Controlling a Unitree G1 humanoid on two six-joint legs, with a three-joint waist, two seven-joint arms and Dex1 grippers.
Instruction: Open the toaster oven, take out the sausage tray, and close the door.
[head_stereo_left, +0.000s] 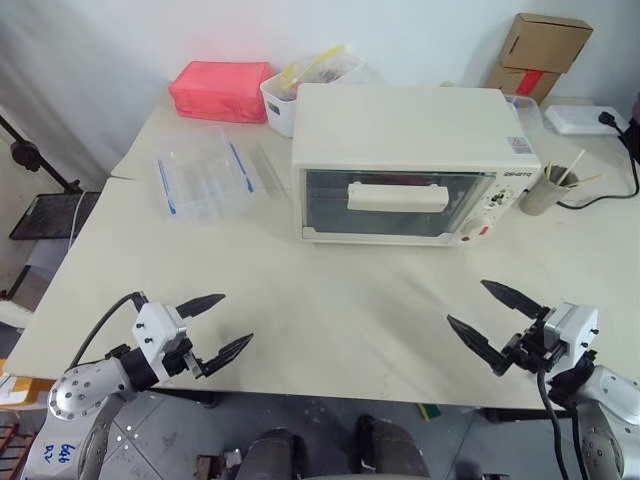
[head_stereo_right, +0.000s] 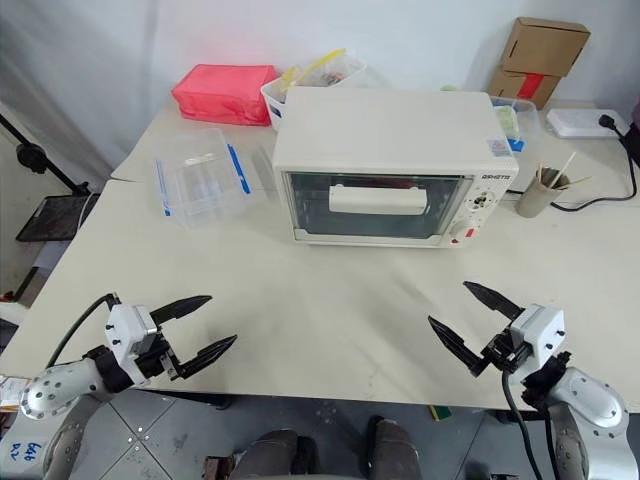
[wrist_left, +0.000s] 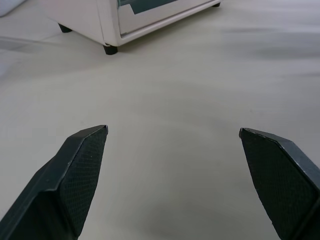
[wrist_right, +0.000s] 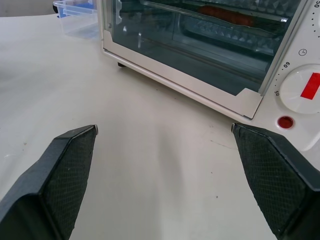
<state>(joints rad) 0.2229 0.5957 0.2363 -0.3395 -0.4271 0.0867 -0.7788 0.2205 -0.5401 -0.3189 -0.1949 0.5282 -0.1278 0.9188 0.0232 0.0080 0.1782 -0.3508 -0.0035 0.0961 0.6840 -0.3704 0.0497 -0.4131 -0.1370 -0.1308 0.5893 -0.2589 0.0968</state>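
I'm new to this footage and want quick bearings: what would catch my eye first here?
The cream-white toaster oven stands at the middle of the table, its glass door shut, a red sausage visible through the pane. Nearer the camera, the left gripper and right gripper hover open over the table's front edge, holding nothing. A bright pink case lies at the far left, behind a clear container with blue clips.

The sausage tray shows dimly behind the door glass.
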